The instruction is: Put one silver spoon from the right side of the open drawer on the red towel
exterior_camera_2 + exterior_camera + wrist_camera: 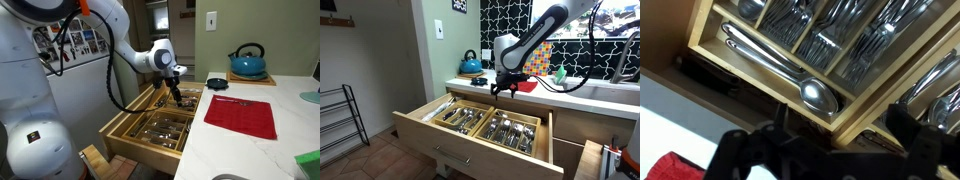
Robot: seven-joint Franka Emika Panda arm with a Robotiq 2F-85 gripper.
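currently the gripper (503,90) hangs over the back part of the open drawer (440,140), close to the counter edge. that suits the task: the cutlery has to be reached from above. in both exterior views it sits above the trays, not down among them, so i judge this to be the approach before any pick.

in the wrist view the wooden dividers run diagonally across the upper half of the frame. forks and other pieces are packed in the compartments along the top, and a long slot holds a large silver spoon (820,95) lying flat, bowl toward the centre of the frame and handle running to the upper left. the slot keeps the spoon lined up, so a grasp across the handle looks more workable than one on the rounded bowl. whether this slot counts as the drawer's right side i cannot tell for sure.

the red towel (240,115) lies flat on the white counter (290,95), right of centre in that exterior view, just beside the drawer opening and in front of the blue kettle (247,62); a corner of it shows at the wrist view's lower left. it has a silver utensil on it.

the jaws stand well apart. the dark fingers (740,150) sit at the lower left and right of the wrist frame with nothing between them, touching no cutlery.
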